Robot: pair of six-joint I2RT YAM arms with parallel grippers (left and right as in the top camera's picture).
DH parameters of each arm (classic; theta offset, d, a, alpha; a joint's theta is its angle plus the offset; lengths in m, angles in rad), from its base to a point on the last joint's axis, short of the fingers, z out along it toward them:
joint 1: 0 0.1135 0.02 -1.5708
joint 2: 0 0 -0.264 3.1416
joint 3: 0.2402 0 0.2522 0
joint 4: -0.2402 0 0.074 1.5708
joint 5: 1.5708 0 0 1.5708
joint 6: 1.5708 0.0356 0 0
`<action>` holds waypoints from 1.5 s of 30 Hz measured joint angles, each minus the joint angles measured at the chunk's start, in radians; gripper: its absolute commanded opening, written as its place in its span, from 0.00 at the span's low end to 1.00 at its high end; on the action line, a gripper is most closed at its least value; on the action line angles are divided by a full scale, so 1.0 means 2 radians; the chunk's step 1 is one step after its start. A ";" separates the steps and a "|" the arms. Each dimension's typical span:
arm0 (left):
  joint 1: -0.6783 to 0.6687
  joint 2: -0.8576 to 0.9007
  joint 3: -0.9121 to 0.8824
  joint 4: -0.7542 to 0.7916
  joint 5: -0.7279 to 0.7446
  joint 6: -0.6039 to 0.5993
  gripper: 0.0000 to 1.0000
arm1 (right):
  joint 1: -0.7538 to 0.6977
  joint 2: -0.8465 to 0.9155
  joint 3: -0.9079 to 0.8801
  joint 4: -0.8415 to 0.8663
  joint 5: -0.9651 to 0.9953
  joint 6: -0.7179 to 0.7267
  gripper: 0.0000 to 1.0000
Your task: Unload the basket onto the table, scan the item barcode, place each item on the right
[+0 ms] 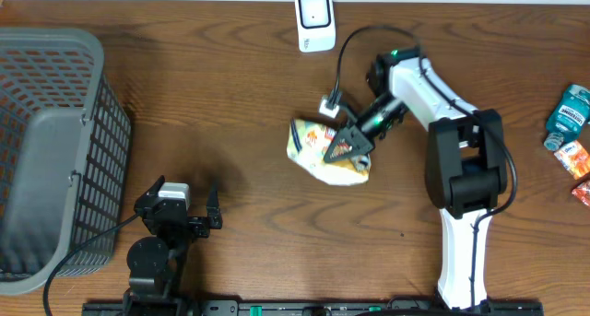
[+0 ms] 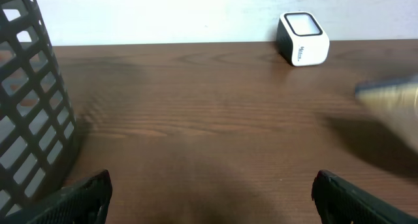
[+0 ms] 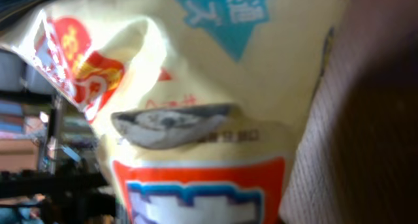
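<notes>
The item, a cream snack bag (image 1: 324, 150) with red and blue print, is held up off the table in front of the white barcode scanner (image 1: 314, 19). My right gripper (image 1: 348, 145) holds the bag's right part. In the right wrist view the bag (image 3: 196, 87) fills the frame very close up, and a textured surface along its right edge hides the jaws, so their gap does not show. My left gripper (image 1: 181, 215) rests near the front left, open and holding nothing (image 2: 210, 191). From the left wrist the scanner (image 2: 302, 38) shows at the back and the bag (image 2: 392, 100) as a blur at right.
A large grey mesh basket (image 1: 55, 150) stands at the left, close to the left arm (image 2: 26, 100). A blue bottle (image 1: 569, 113) and red packets (image 1: 576, 159) lie at the far right edge. The right arm's own cable (image 1: 339, 63) loops along it.
</notes>
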 measured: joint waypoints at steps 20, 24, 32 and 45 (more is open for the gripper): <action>0.000 0.000 0.000 0.000 0.000 0.000 0.98 | 0.035 -0.064 0.139 -0.022 0.068 0.235 0.99; 0.000 0.000 0.000 0.000 0.000 0.000 0.98 | 0.074 -0.075 0.139 -0.017 0.068 0.296 0.01; 0.000 0.000 0.000 0.000 0.000 0.000 0.98 | 0.171 -0.074 0.097 -0.013 0.244 0.493 0.01; 0.000 0.000 0.000 0.000 0.000 0.000 0.98 | 0.220 -0.074 -0.041 0.159 0.461 0.677 0.01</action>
